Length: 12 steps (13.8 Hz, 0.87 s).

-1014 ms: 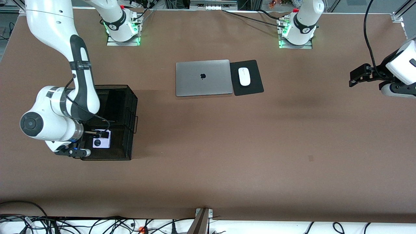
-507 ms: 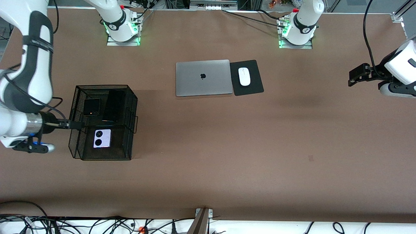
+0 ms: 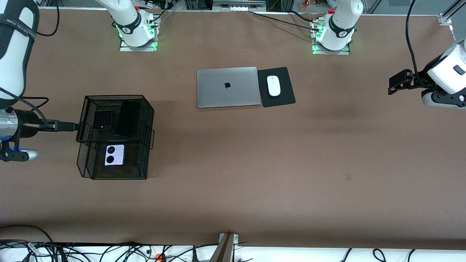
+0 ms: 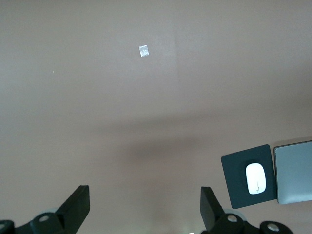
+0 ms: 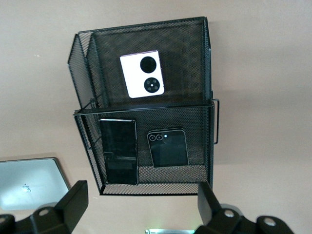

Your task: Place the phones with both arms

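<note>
— From the front, what do we have?
— A black mesh basket [image 3: 143, 120] near the tabletop's edge at the right arm's end. In its upper tier we see the small black flip phone [image 3: 102, 120] beside the long black slab phone [image 3: 127, 118]; the lilac-white flip phone [image 3: 114, 154] with two black lenses lies in the lower tier, nearer the camera. The right gripper [image 3: 65, 126] points steeply down by the basket, off the table. The left gripper [image 3: 398, 80] hangs near the tabletop's edge at the left arm's end. A grey laptop [image 3: 228, 87] and a white mouse [image 3: 273, 85] on a black pad [image 3: 282, 98] sit mid-table.
— And the left wrist?
— We see its fingers [image 4: 75, 207] spread wide, empty, over bare brown tabletop [image 4: 122, 97]; mouse and pad show.
— The right wrist?
— Fingers [image 5: 73, 200] spread, empty. All three phones lie flat in the basket, laptop corner alongside.
</note>
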Each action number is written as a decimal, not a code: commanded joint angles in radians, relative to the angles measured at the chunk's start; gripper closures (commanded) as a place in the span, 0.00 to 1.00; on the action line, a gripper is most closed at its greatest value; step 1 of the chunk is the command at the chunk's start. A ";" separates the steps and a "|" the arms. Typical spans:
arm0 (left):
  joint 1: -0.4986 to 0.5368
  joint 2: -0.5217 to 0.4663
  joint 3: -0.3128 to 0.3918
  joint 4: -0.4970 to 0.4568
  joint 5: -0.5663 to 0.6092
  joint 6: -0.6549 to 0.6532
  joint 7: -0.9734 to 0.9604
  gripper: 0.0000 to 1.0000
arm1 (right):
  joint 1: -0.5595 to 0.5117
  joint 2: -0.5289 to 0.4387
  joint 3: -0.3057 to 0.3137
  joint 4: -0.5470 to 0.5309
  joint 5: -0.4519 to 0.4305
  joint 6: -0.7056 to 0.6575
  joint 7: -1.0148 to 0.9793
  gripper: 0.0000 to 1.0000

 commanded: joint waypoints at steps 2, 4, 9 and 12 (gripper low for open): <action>0.008 -0.002 -0.004 0.023 -0.019 -0.030 0.000 0.00 | -0.020 -0.053 0.044 -0.012 -0.045 0.012 -0.004 0.01; 0.008 -0.004 -0.002 0.023 -0.019 -0.032 0.002 0.00 | -0.081 -0.102 0.154 -0.038 -0.120 0.038 0.027 0.01; 0.008 -0.005 0.000 0.023 -0.018 -0.050 0.003 0.00 | -0.183 -0.375 0.343 -0.466 -0.229 0.376 0.073 0.01; 0.008 -0.005 -0.002 0.023 -0.019 -0.052 0.002 0.00 | -0.233 -0.395 0.427 -0.497 -0.318 0.415 0.073 0.01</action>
